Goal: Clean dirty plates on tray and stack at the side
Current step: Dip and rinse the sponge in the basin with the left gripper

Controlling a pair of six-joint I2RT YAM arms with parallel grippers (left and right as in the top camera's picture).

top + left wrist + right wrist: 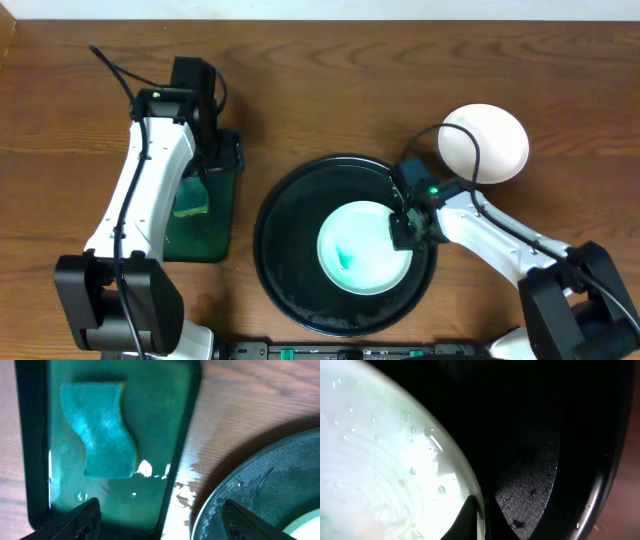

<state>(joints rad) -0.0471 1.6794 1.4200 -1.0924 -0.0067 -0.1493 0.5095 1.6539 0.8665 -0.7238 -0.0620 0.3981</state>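
1. While the round white shallow plate, teal-smeared, lies in the large round black tray, the right claw pinches its rim: steadying step.
2. The left claw stands spread; the teal-green sponge lies ahead of it, unheld.
3. Next, probably: grip the sponge, then scrub.

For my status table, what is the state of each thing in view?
black tray: wet.
smeared plate: on the black tray, teal smear, wet.
side plate: on the table, no smear seen.
green tray: holds liquid.
sponge: loose in the green tray.
left gripper: open.
right gripper: shut on the smeared plate's rim.
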